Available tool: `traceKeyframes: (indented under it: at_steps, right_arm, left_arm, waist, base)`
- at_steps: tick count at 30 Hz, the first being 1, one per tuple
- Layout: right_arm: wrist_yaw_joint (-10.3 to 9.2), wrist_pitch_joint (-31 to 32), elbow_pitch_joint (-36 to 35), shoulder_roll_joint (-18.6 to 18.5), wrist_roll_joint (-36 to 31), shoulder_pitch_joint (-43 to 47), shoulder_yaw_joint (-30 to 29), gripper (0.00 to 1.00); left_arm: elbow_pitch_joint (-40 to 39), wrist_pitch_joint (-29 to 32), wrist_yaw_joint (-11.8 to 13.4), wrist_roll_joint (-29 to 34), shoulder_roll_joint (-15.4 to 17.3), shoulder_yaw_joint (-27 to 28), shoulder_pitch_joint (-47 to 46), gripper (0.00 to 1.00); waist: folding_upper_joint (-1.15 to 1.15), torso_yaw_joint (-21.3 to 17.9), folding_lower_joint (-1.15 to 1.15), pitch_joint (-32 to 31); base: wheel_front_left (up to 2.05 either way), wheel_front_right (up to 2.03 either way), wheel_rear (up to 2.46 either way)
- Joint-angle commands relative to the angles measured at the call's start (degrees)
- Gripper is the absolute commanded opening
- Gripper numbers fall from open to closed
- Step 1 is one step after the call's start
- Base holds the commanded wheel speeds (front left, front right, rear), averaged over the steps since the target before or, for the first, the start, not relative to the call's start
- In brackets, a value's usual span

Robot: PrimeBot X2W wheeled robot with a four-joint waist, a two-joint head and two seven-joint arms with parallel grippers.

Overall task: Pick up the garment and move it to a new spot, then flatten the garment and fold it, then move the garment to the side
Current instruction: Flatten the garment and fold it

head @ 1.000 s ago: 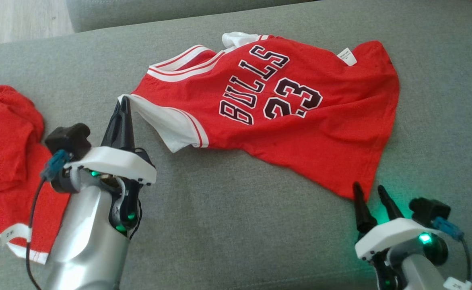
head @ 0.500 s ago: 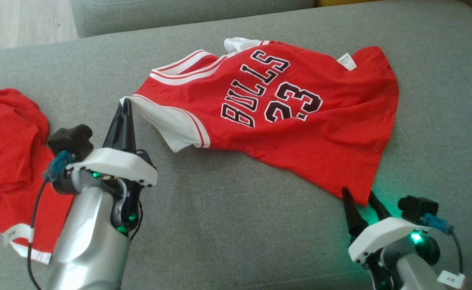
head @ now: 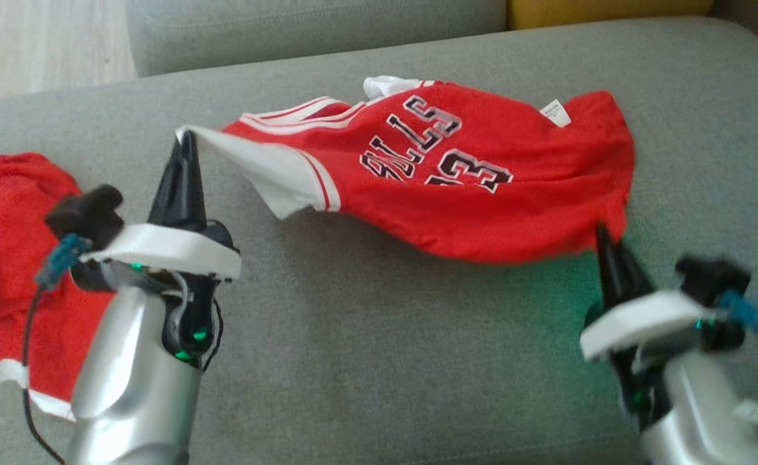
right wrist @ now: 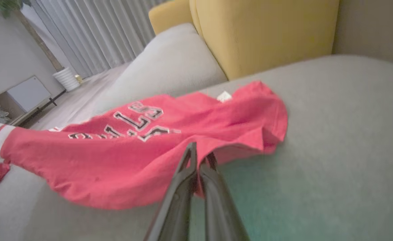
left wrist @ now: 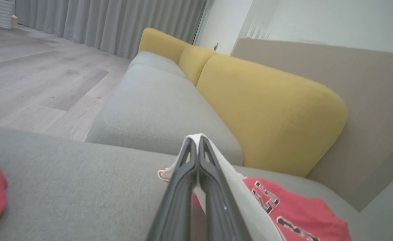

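Garment (head: pixel 482 206) lettering (head: pixel 417 158) creased, partly hidden; right end effector (head: pixel 605 234) blurred.

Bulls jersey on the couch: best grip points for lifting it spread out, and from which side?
Two far ends: the white sleeve edge and the red hem corner, each from the near side. The jersey lies long across the couch, so end grips keep it spread. The left gripper and right gripper are shut on those spots.
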Motion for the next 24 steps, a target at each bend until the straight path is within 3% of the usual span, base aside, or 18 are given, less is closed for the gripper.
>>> traceKeyframes:
  at_steps: [1,5,10,17,24]
  right_arm:
    - [-0.05,0.3,-3.5,-0.6,-1.1,-4.3,1.0,0.0]
    - [-0.05,3.9,-10.8,-4.1,-4.1,-10.3,-0.3,0.0]
    - [-0.05,7.6,-15.7,-8.0,-4.7,-16.5,0.0,0.0]
    - [-0.05,12.1,-23.0,-10.4,-6.0,-21.4,-2.3,0.0]
    - [-0.05,20.4,-32.6,-7.8,-7.3,-17.5,-6.1,0.0]
  left_arm:
    - [-3.1,-0.7,-0.4,-0.7,0.8,2.2,-2.3,0.0]
    - [-10.3,-0.5,-2.1,-3.5,0.6,2.1,-4.1,0.0]
    - [-18.8,1.9,-1.2,-7.6,0.5,3.3,-6.0,0.0]
    - [-32.0,6.3,3.1,-12.8,0.4,4.6,-5.4,0.0]
    - [-44.2,11.0,10.0,-12.0,0.7,5.4,-3.9,0.0]
  waist:
    - [0.0,0.2,0.0,-0.5]
    - [0.0,1.0,0.0,-2.9]
    - [0.0,1.3,0.0,-6.4]
    - [0.0,1.3,0.0,-10.5]
    - [0.0,1.5,0.0,-12.2]
  base:
    - [0.0,0.0,0.0]
    - [0.0,0.0,0.0]
    - [0.0,0.0,0.0]
    - [0.0,0.0,0.0]
    - [0.0,0.0,0.0]
